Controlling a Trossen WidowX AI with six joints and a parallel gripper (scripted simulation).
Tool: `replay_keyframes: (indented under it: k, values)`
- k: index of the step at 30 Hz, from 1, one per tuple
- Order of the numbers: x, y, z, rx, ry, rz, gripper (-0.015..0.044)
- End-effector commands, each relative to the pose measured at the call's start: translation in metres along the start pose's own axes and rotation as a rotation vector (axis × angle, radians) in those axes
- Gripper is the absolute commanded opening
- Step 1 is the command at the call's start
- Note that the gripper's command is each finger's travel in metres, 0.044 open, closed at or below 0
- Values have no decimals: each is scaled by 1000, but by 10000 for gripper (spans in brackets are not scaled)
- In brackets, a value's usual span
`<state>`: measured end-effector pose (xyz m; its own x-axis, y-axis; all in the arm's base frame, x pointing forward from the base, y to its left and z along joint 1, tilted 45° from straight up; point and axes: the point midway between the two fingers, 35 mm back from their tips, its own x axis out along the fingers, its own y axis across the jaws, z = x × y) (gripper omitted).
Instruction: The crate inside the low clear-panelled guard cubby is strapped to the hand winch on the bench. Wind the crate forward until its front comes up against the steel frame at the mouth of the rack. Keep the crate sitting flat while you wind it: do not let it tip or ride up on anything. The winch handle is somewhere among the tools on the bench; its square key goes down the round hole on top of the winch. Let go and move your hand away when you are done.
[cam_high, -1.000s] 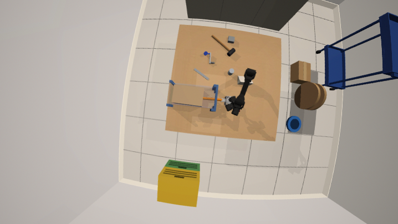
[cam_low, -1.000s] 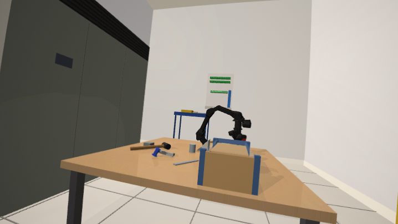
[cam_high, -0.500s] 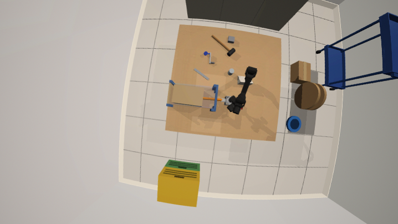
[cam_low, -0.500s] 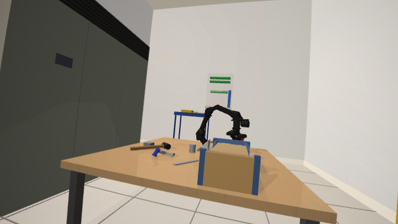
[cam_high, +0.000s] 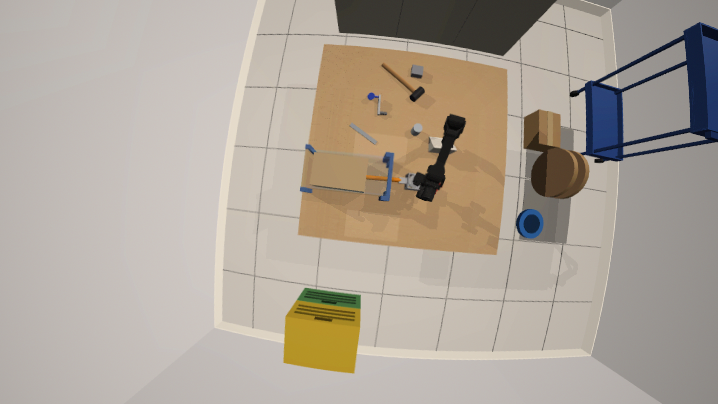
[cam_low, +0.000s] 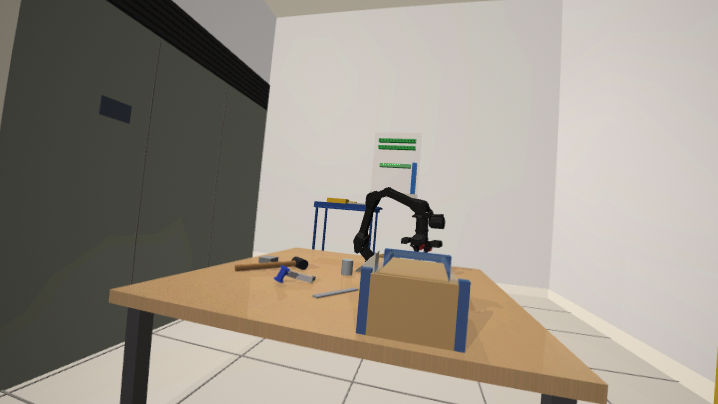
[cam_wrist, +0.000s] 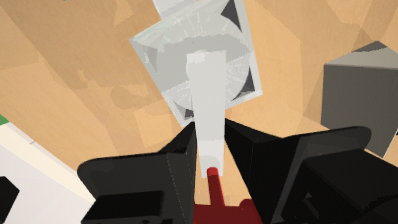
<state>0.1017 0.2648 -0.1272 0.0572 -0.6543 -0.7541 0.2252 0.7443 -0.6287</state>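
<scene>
The tan crate (cam_high: 333, 171) (cam_low: 411, 306) sits flat inside the clear-panelled cubby with blue corner posts (cam_high: 307, 149) (cam_low: 363, 301). An orange strap (cam_high: 382, 177) runs from it through the blue steel frame (cam_high: 391, 159) (cam_low: 419, 254) to the white winch (cam_high: 409, 181) (cam_wrist: 175, 45). A small gap shows between the crate's front and the frame. A white handle (cam_wrist: 205, 90) with a red knob (cam_wrist: 214, 175) stands in the winch's top hole. My gripper (cam_high: 420, 180) (cam_low: 420, 245) (cam_wrist: 208, 124) is shut on the handle's knob, just above the winch.
On the bench lie a hammer (cam_high: 401, 80) (cam_low: 266, 264), a blue-knobbed crank (cam_high: 379, 101) (cam_low: 293, 274), a flat grey bar (cam_high: 362, 133) (cam_low: 333, 292), a grey cylinder (cam_high: 417, 129) (cam_low: 346, 266) and a small grey block (cam_high: 416, 70). A grey block (cam_wrist: 357, 100) shows right of the winch in the wrist view.
</scene>
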Motion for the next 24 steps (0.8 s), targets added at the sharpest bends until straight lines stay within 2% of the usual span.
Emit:
replay_keyframes:
  k: [1,24]
  values:
    - [1,-4,1,-86,3,-4,0]
    - [7,2,0,65,1,4,0]
